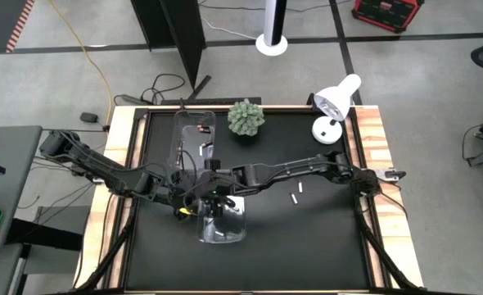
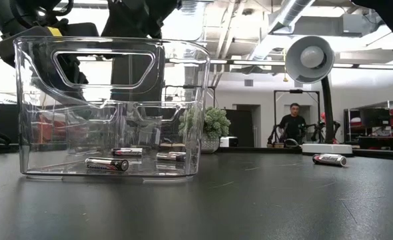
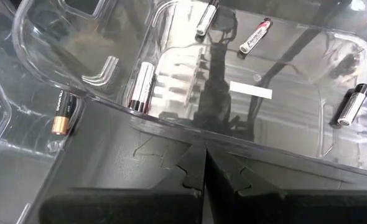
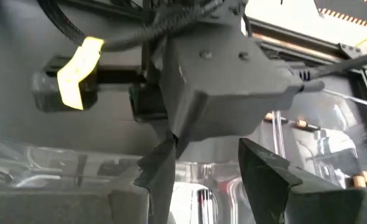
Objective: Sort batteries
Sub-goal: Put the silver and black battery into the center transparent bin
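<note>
The left claw (image 3: 203, 163) hung pressed together just left of the near clear bin (image 3: 333, 155). The right claw (image 4: 202, 168) stood apart, empty. Two batteries (image 1: 297, 195) lay right of it.

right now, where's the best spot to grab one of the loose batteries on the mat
Probably the middle of its barrel, from straight above. The two loose batteries lie flat on the open mat, right of the bin, with nothing crowding them. Set the fingers across the length, so it can't roll out.
</note>
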Motion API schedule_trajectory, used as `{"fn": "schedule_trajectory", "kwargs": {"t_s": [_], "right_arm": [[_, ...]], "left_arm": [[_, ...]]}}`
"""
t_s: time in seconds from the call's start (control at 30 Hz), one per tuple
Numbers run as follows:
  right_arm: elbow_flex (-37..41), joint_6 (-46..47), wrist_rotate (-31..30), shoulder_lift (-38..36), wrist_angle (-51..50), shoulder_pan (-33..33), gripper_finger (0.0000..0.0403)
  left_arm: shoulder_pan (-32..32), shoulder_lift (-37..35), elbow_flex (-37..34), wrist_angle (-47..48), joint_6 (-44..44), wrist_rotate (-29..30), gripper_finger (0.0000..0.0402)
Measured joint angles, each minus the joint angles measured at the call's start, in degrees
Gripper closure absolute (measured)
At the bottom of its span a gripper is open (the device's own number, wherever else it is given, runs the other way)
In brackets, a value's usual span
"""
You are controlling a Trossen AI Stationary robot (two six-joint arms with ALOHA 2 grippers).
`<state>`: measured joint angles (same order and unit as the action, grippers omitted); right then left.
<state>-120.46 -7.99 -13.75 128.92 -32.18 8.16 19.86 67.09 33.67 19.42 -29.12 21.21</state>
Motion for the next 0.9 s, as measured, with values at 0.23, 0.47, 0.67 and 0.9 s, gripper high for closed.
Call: {"fn": "schedule_trajectory", "kwargs": {"t_s": [0.23,0.47,0.67,0.9], "right_arm": [[0.2,0.0,1.2,0.0,2.6,0.0,0.0216],[0.2,-0.3,1.8,-0.1,3.7,-0.1,0.0216],[15.5,-0.5,2.1,-8.1,17.9,-0.5,0.0219],[49.1,5.4,-0.1,-33.6,38.7,-1.6,0.0238]], "left_arm": [[0.0,-0.1,0.0,0.2,0.6,0.1,0.0400],[0.0,-0.1,-0.1,0.3,0.6,0.3,0.0400],[0.0,-0.1,0.1,-1.1,1.3,1.0,0.0400],[0.0,0.0,0.0,-1.4,2.4,0.1,0.0400]]}}
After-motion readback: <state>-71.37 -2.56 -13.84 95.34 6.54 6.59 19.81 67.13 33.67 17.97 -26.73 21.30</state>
